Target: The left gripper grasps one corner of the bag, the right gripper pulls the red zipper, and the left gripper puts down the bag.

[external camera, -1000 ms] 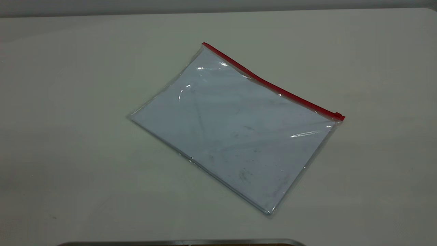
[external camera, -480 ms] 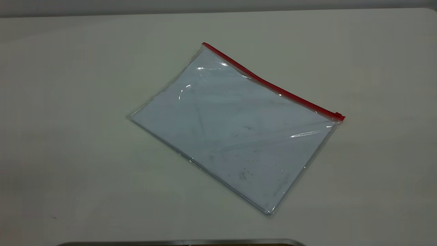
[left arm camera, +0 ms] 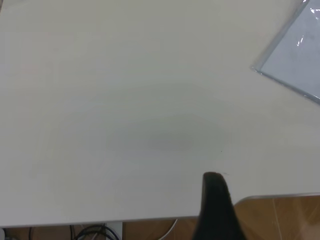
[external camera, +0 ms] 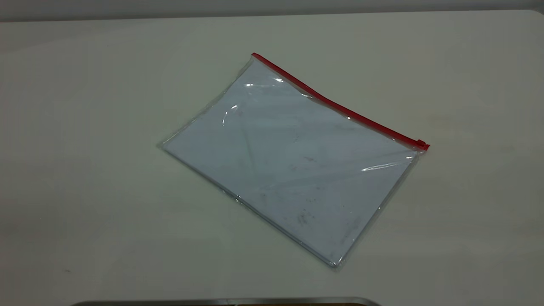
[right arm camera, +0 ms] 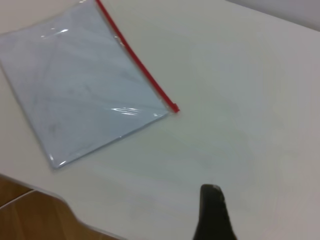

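Observation:
The bag (external camera: 289, 161) lies flat on the white table, turned at a slant. The red zipper (external camera: 340, 108) runs along its far long edge, with the slider tab (external camera: 421, 143) at the right end. One red-strip corner (external camera: 417, 152) is at the right, the other (external camera: 254, 57) at the far end. Neither gripper shows in the exterior view. In the left wrist view the left gripper (left arm camera: 214, 177) is a single shut black wedge over the table's edge, far from the bag (left arm camera: 300, 55). In the right wrist view the right gripper (right arm camera: 211, 189) is shut, well short of the bag (right arm camera: 80, 80) and the slider tab (right arm camera: 173, 107).
A grey metal rim (external camera: 229, 301) marks the table's near edge. Wooden floor (left arm camera: 280, 220) and black cables (left arm camera: 90, 231) show below the table edge in the left wrist view. Floor (right arm camera: 30, 215) also shows in the right wrist view.

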Available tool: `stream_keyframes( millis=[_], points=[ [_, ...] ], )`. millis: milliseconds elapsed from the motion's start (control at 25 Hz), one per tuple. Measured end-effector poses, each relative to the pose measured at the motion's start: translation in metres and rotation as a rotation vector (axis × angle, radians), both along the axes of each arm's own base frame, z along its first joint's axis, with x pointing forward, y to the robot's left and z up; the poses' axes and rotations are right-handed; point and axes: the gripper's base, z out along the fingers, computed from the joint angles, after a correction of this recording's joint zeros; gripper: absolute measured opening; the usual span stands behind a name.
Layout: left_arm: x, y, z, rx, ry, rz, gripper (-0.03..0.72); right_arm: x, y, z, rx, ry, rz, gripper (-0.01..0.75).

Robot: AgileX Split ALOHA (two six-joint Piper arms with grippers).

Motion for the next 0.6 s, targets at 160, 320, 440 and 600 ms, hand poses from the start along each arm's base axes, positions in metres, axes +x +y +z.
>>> stream_keyframes(
  millis=[160, 320, 440, 600],
  points=[
    [0.0, 0.0, 0.0, 0.0, 0.0, 0.0, 0.58, 0.001, -0.004, 0.0, 0.049, 0.007, -0.083, 0.557],
    [0.0, 0.0, 0.0, -0.001, 0.0, 0.001, 0.58, 0.002, -0.012, 0.0, 0.072, 0.006, -0.197, 0.557],
    [0.0, 0.0, 0.0, -0.001, 0.0, 0.001, 0.58, 0.002, -0.014, 0.0, 0.082, 0.007, -0.233, 0.557],
    [0.0, 0.0, 0.0, -0.001, 0.0, 0.001, 0.58, 0.002, -0.014, 0.0, 0.087, 0.006, -0.237, 0.557]
  ],
)
